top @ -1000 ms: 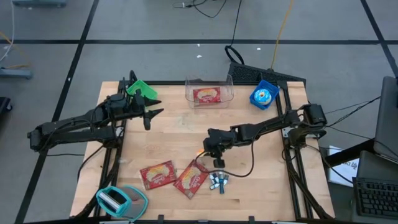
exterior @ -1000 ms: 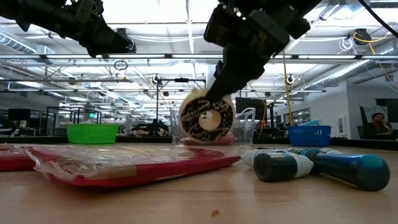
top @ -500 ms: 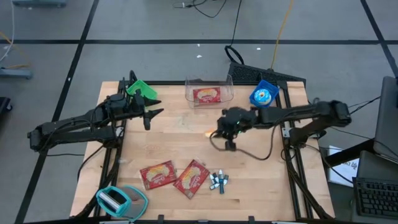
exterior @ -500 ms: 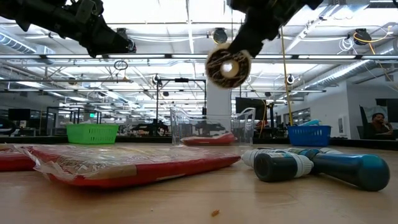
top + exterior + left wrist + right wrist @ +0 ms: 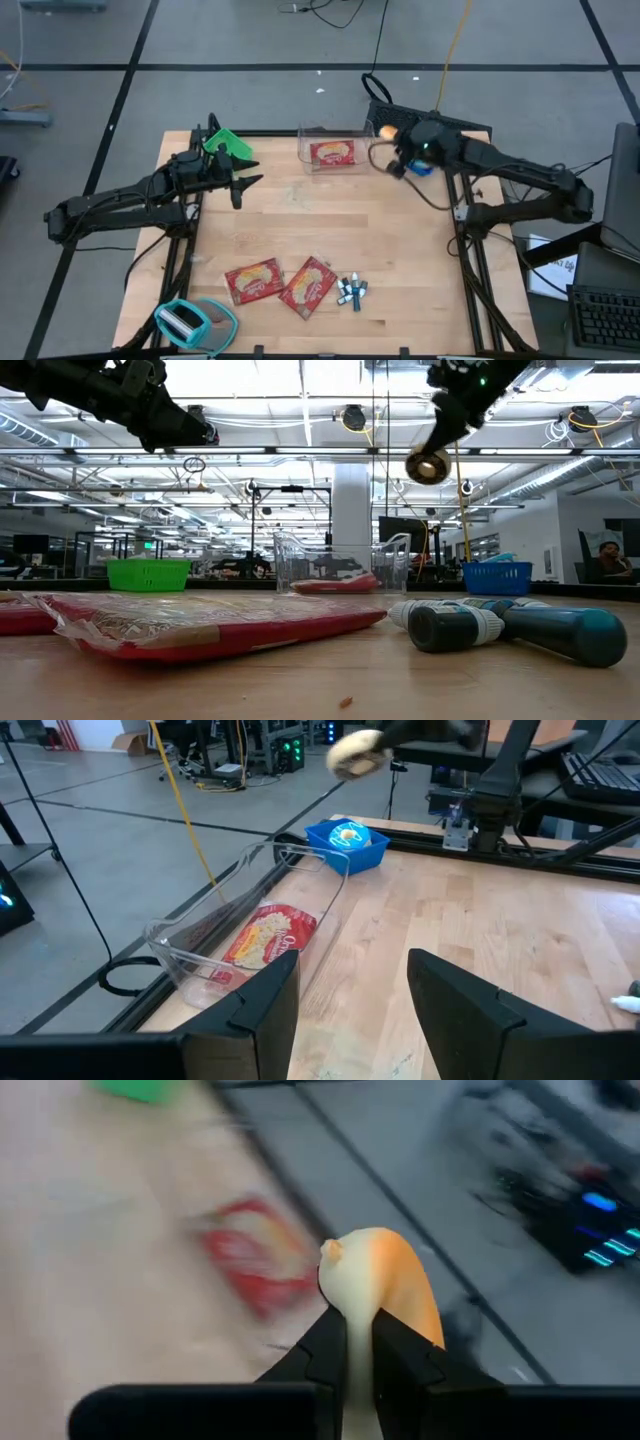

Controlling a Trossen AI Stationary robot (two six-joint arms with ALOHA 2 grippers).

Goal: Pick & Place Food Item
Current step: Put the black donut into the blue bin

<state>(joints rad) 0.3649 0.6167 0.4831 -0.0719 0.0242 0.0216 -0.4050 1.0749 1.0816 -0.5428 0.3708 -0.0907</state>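
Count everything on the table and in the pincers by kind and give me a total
Red flat food packets: 3
Baskets, green and blue: 2
Clear plastic bin: 1
Teal tape dispenser: 1
Small blue-white tubes cluster: 1
Donut in right pincer: 1
Round blue-white item in blue basket: 1
Total: 10

Before me the middle of the table (image 5: 330, 220) is bare wood, easy to pass. The clear bin (image 5: 336, 146) and blue basket (image 5: 424, 155) block the far edge; red packets (image 5: 280, 283) and markers (image 5: 351, 292) crowd the near edge.

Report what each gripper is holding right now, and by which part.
The right gripper is shut on a donut, pinching its edge, up in the air near the clear container. The left gripper is open and holds nothing.
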